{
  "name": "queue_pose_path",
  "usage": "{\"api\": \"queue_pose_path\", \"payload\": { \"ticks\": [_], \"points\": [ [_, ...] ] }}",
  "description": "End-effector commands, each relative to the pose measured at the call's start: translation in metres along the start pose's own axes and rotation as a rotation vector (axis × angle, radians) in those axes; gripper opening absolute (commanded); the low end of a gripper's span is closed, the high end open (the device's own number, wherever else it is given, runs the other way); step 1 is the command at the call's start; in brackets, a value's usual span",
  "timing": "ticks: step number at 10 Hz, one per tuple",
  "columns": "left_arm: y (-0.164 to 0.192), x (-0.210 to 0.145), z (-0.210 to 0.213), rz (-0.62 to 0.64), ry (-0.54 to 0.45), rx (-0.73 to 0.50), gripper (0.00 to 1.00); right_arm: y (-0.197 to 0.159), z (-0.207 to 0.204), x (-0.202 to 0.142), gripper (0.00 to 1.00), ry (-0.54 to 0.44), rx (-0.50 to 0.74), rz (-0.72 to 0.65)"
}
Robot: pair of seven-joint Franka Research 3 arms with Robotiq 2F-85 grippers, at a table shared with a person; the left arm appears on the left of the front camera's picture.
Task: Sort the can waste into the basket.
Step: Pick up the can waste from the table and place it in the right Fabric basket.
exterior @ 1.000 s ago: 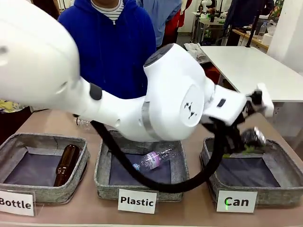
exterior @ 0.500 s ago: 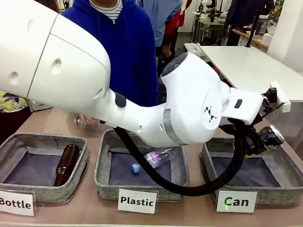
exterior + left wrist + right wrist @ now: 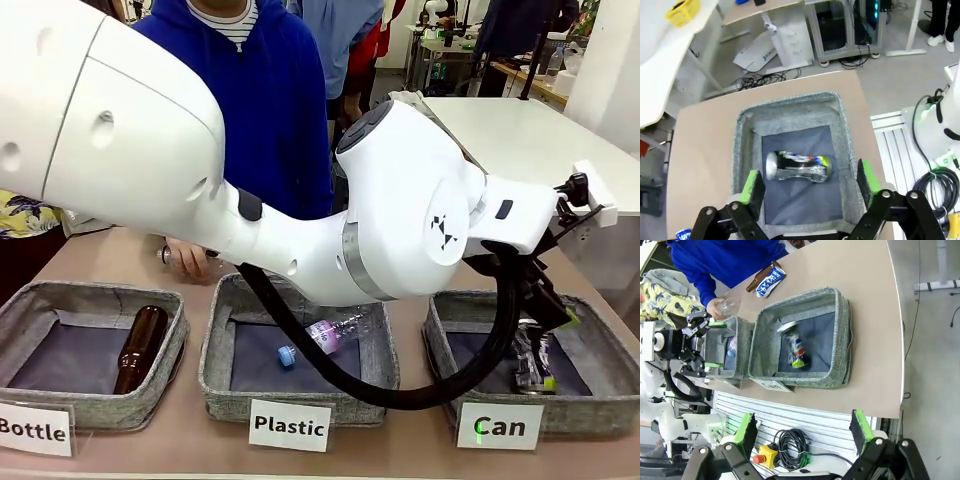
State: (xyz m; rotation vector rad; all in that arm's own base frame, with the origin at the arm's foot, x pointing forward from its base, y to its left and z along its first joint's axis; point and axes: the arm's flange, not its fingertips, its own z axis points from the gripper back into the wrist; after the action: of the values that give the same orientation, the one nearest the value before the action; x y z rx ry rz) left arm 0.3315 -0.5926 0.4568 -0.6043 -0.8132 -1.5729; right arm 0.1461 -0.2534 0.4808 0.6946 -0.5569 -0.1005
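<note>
We see black-and-silver can (image 3: pixel 797 166) lying on side inside basket (image 3: pixel 790 102), under left claw (image 3: pixel 809 182), clear of both pads; claw spread wide, empty. Right claw (image 3: pixel 803 426) wide too. Blue can (image 3: pixel 770 281) on brown desk (image 3: pixel 865 280) beside brown bottle (image 3: pixel 756 277). Cables (image 3: pixel 765 77) on floor beyond

Robotics lab or test hall, not a home. Past the left end effector (image 3: pixel 809 182), beyond the table (image 3: pixel 705 150) edge, lay bare grey floor, loose cables (image 3: pixel 765 77) and a metal-framed cabinet (image 3: pixel 850 30) with lit electronics inside. Close under the right end effector (image 3: pixel 802 424) were ribbed aluminium framing (image 3: pixel 810 412), a coiled black cable (image 3: pixel 790 447) and a yellow box with a red push-button (image 3: pixel 764 458). White worktables (image 3: pixel 530 140) stood farther off. Printed cards (image 3: pixel 290 425) reading Bottle, Plastic, Can lined the table's near edge.
</note>
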Motion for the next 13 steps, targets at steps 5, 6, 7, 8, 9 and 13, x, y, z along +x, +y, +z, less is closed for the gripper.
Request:
{"api": "queue_pose_path", "payload": {
  "ticks": [5,6,7,8,9,13],
  "points": [
    [-0.004,-0.001,0.029,0.044,-0.046,0.018,1.00,0.000,0.000,0.000,1.00,0.000,0.000,0.000],
    [0.002,0.003,0.045,0.084,-0.047,-0.005,1.00,-0.003,-0.001,0.004,1.00,-0.046,0.076,-0.015],
    [0.011,0.005,0.066,0.143,-0.015,0.014,1.00,0.012,-0.019,0.010,1.00,-0.023,0.134,0.055],
    [0.016,0.004,0.095,0.192,-0.001,0.015,1.00,0.036,-0.045,0.019,1.00,0.014,0.198,0.124],
    [0.014,0.004,0.120,0.213,-0.008,-0.008,1.00,0.057,-0.072,0.028,1.00,0.040,0.204,0.162],
    [0.002,-0.001,0.112,0.149,0.015,-0.011,1.00,0.040,-0.049,0.027,1.00,-0.005,0.282,0.161]
  ]
}}
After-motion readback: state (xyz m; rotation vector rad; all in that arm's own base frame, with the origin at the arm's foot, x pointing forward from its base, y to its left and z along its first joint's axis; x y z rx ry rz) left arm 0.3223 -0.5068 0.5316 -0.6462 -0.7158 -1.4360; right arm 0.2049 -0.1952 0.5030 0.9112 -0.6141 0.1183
